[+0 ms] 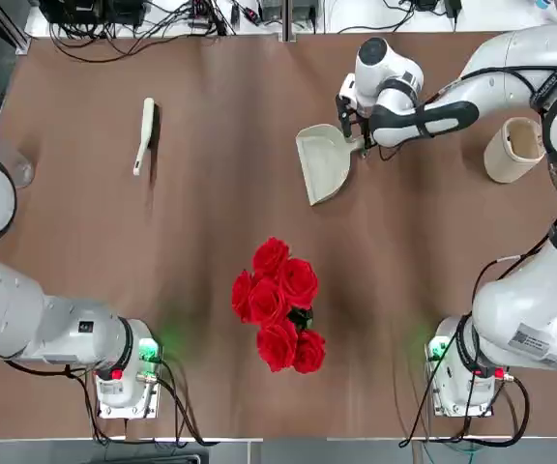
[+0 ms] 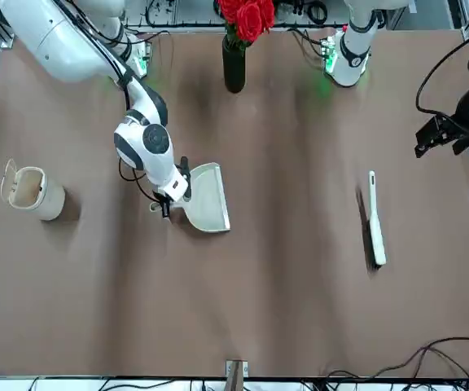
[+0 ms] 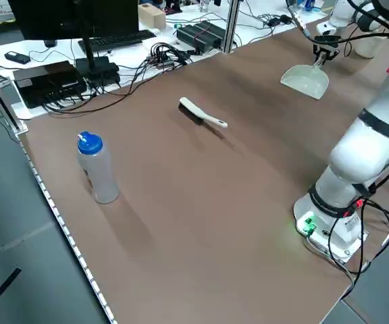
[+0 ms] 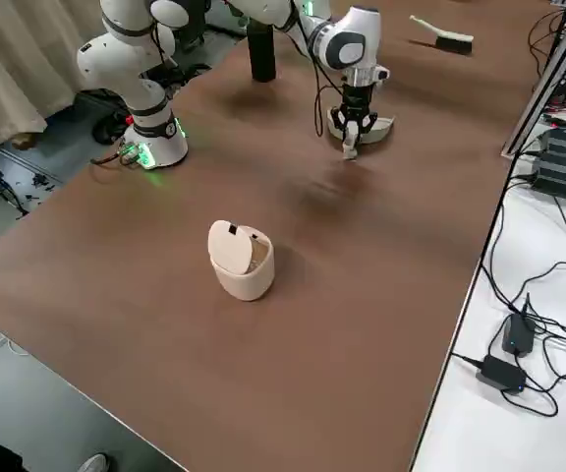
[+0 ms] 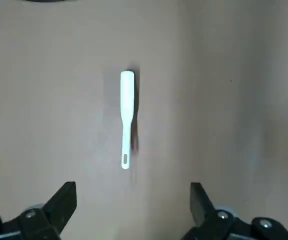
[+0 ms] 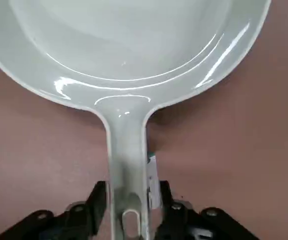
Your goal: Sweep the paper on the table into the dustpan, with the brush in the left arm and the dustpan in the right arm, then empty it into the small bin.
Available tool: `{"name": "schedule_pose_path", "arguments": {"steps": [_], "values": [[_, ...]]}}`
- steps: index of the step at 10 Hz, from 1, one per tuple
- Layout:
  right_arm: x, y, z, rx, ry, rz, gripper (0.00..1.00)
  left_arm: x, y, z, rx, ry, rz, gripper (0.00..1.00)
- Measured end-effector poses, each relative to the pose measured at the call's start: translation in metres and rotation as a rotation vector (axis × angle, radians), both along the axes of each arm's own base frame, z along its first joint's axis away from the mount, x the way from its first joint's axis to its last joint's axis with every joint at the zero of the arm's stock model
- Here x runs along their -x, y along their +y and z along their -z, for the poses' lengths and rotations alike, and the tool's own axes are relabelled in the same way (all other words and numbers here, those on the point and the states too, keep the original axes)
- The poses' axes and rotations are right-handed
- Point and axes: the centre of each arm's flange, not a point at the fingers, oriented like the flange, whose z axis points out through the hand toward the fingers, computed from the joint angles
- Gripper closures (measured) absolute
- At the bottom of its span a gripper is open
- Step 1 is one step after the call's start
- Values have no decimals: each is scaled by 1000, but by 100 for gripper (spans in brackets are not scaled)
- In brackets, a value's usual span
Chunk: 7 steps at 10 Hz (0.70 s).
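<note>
Pale-handled brush point(image 5: 127, 110) lies near the wide-open left gripper point(image 5: 133, 184), while the right gripper point(image 6: 135, 184) stands parted around the dustpan's point(image 6: 127, 145) handle

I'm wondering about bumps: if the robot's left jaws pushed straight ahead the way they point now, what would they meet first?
Probably the tabletop, somewhere near the white-handled brush; depth is hard to judge.

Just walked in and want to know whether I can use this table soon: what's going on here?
The robot is setting up to sweep. Its right gripper is at the dustpan, with its fingers either side of the handle. The left gripper is open over the table, near the brush, which lies there ungrasped. The small bin stands off to the robot's right. Sweeping doesn't look underway, so the table probably won't be free just yet.
</note>
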Motion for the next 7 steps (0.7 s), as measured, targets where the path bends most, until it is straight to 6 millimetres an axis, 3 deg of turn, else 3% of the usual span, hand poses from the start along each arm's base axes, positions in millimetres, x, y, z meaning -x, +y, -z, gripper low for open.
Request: {"name": "schedule_pose_path", "arguments": {"steps": [3, 5, 7], "values": [[-9, 2, -11, -11, -20, -2, 1, 0, 2, 0, 0, 0, -3, 0], [-19, -3, -27, 30, -28, 22, 0, 0, 5, 0, 0, 0, -5, 0], [-40, -6, -79, 73, -49, 99, 0, -1, 5, 1, -1, 3, 2, 0]]}}
